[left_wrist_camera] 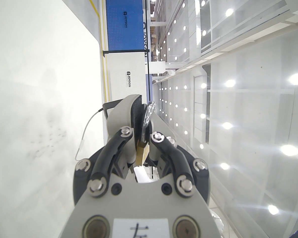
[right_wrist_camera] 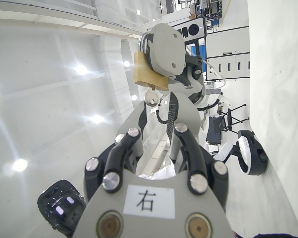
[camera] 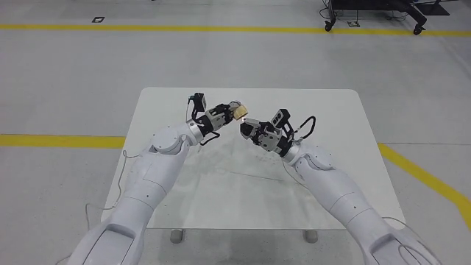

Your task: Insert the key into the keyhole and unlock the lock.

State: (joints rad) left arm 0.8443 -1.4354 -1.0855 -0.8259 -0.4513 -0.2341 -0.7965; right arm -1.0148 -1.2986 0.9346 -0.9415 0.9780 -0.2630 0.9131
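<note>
Pinching the padlock [right_wrist_camera: 149, 71] in my left gripper [left_wrist_camera: 144, 122] presents its keyhole [right_wrist_camera: 152, 86] to my right gripper [right_wrist_camera: 158, 104], which gapes beside the key [right_wrist_camera: 150, 99] (already seated, I judge).

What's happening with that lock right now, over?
Left end effector shut on padlock, above table. Key in keyhole. Right end effector open beside key head. Nothing in the way.

White table [camera: 324, 110], grey floor [camera: 221, 59], yellow lines [camera: 221, 27]
</note>
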